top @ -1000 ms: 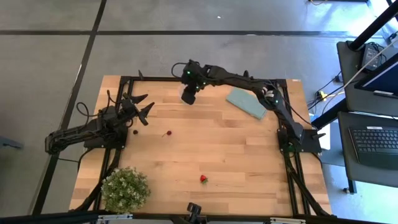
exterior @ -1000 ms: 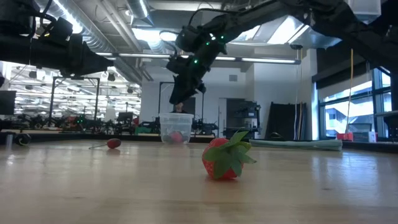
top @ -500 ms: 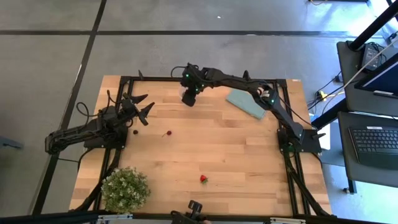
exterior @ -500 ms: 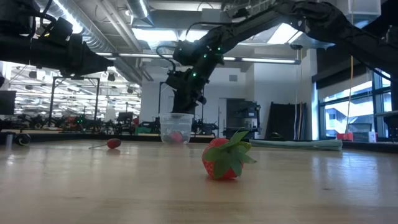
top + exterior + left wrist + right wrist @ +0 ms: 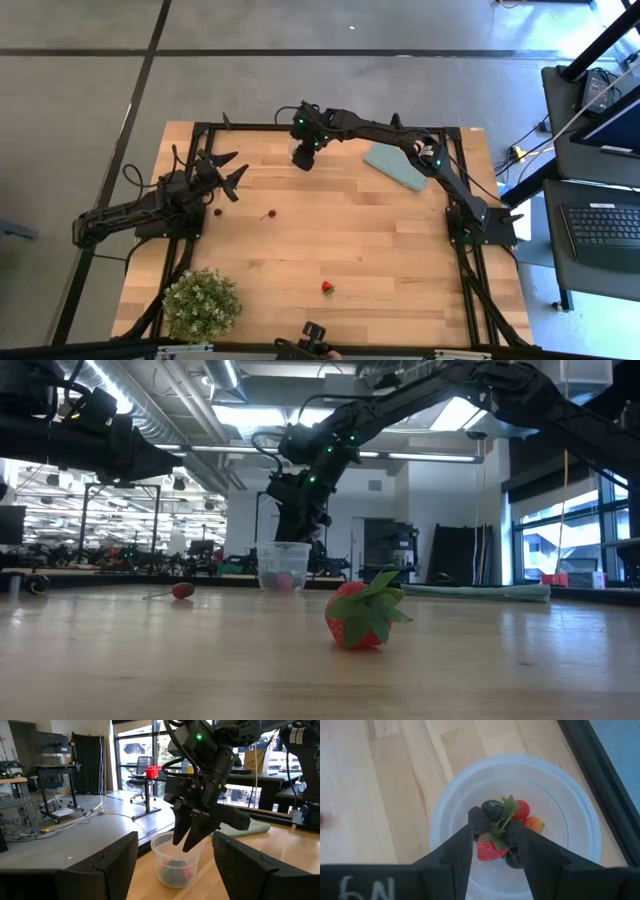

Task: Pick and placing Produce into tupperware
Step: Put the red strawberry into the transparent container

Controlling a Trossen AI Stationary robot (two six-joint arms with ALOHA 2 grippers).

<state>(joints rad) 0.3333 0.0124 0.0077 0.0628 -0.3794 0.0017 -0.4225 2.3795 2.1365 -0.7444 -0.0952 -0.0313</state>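
The clear plastic cup (image 5: 515, 822) stands directly under the right gripper (image 5: 492, 832), whose two dark fingers reach down into its mouth. Between and just below the fingertips lies a small heap of produce: a red strawberry (image 5: 489, 849) with green leaves, a dark berry (image 5: 493, 809), and red and orange pieces beside them. The jaws stand a little apart with the strawberry between their tips; they are opening and have let it go.

The cup is round with see-through walls (the red fruit shows through its side in the low view), and it sits upright on the wooden table (image 5: 380, 240) near the far edge.

The left gripper (image 5: 228, 172) rests at the table's left side, jaws spread wide and holding nothing, pointed toward the cup. Just beside its fingertips lies a dark berry (image 5: 218, 211), and a little farther out a red cherry (image 5: 267, 214). Another strawberry (image 5: 364, 610) lies well away toward the near edge. A flat teal piece (image 5: 396, 164) lies near the cup under the right arm, and a leafy potted plant (image 5: 201, 302) stands at the near left corner.
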